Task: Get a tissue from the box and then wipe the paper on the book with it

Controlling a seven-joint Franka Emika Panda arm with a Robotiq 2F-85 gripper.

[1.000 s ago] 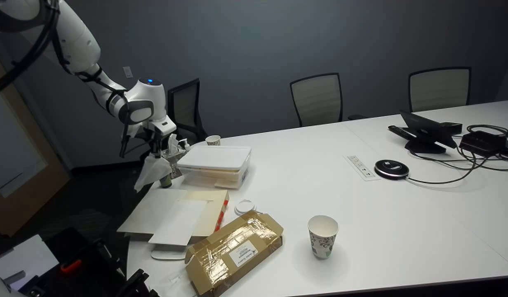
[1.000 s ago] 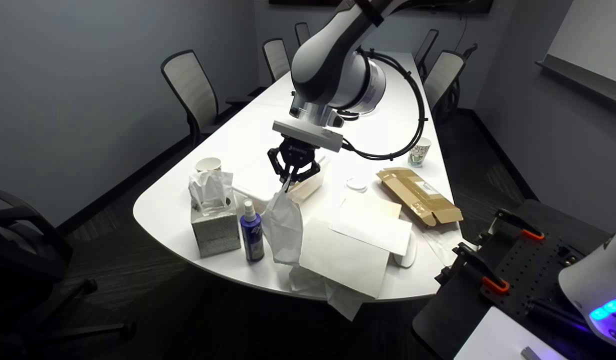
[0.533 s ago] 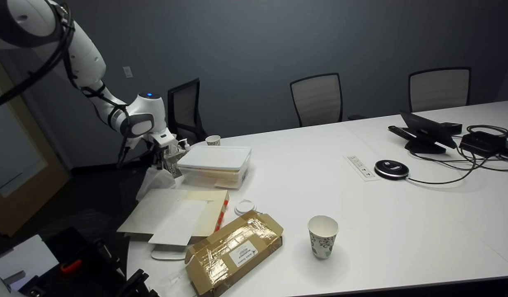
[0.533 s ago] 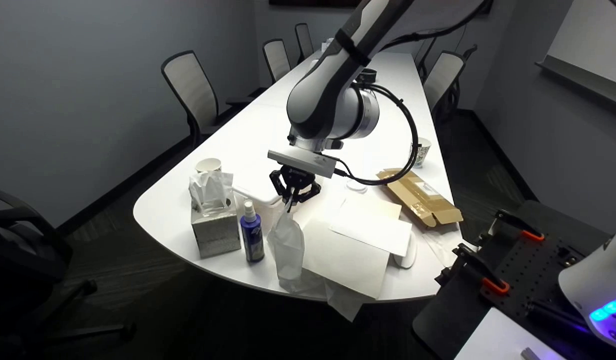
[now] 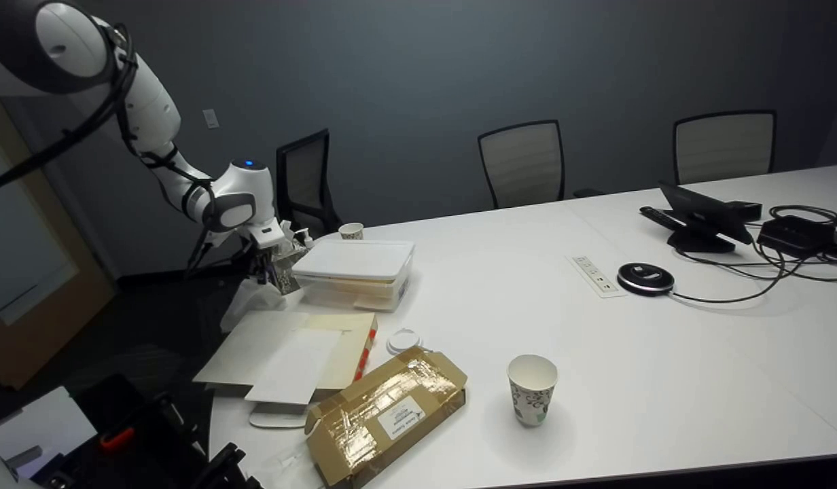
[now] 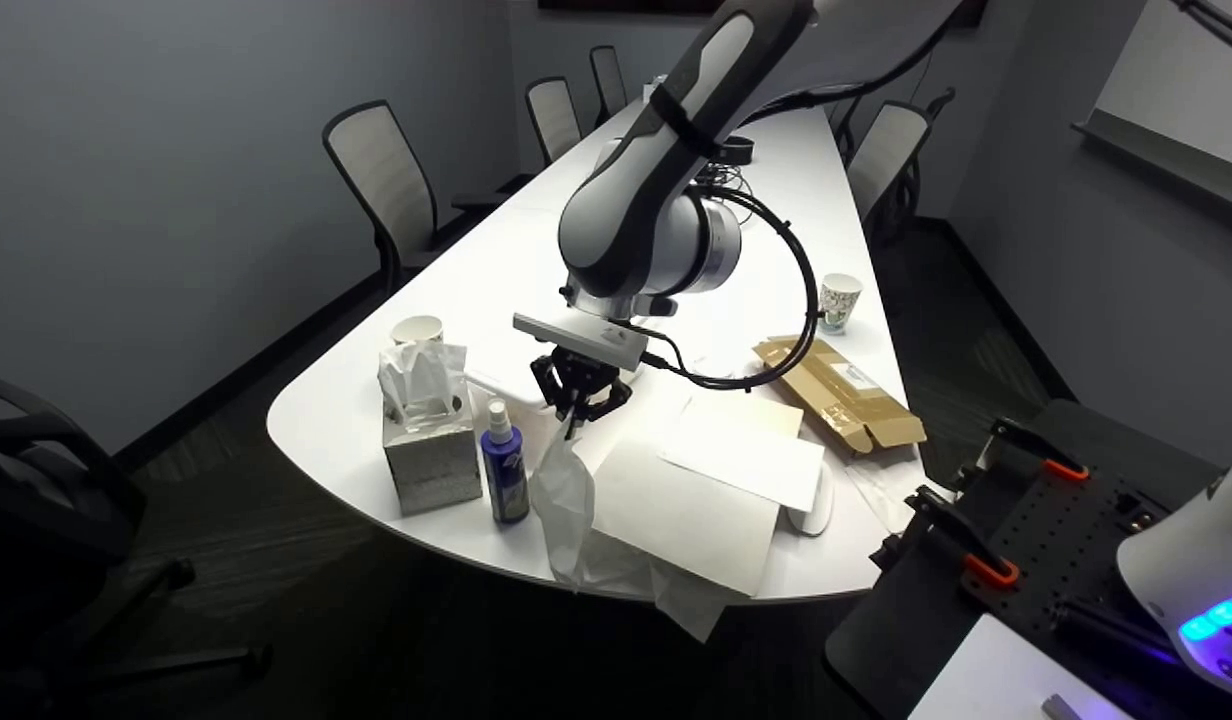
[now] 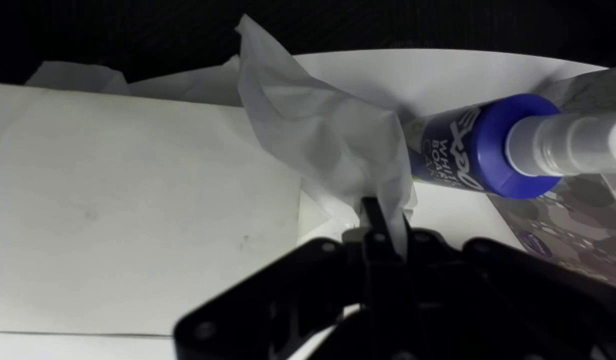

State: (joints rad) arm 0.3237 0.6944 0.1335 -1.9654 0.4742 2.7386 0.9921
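Observation:
My gripper (image 6: 573,428) is shut on the tissue (image 6: 564,505), a thin crumpled white sheet hanging below the fingertips. In the wrist view the fingertips (image 7: 385,215) pinch the tissue (image 7: 328,130), which overlaps the near edge of the book (image 7: 138,210); whether they touch cannot be told. The book (image 6: 676,520) is large, flat and off-white, at the table's rounded end. The paper (image 6: 746,465), a pale rectangular sheet, lies on it. The box (image 6: 434,475), grey-patterned with white tissue poking from its top, stands behind a spray bottle in the wrist view.
The blue spray bottle (image 6: 506,470) stands between box and tissue, close to the gripper in the wrist view (image 7: 513,145). A clear container with a white lid (image 5: 354,261) sits beside the gripper. A cardboard packet (image 5: 388,414) and paper cups (image 5: 530,390) are farther along.
My gripper has moved down with the tissue still pinched. The tissue now hangs lower, between the spray bottle and the book's edge. The box, book and paper have not moved.

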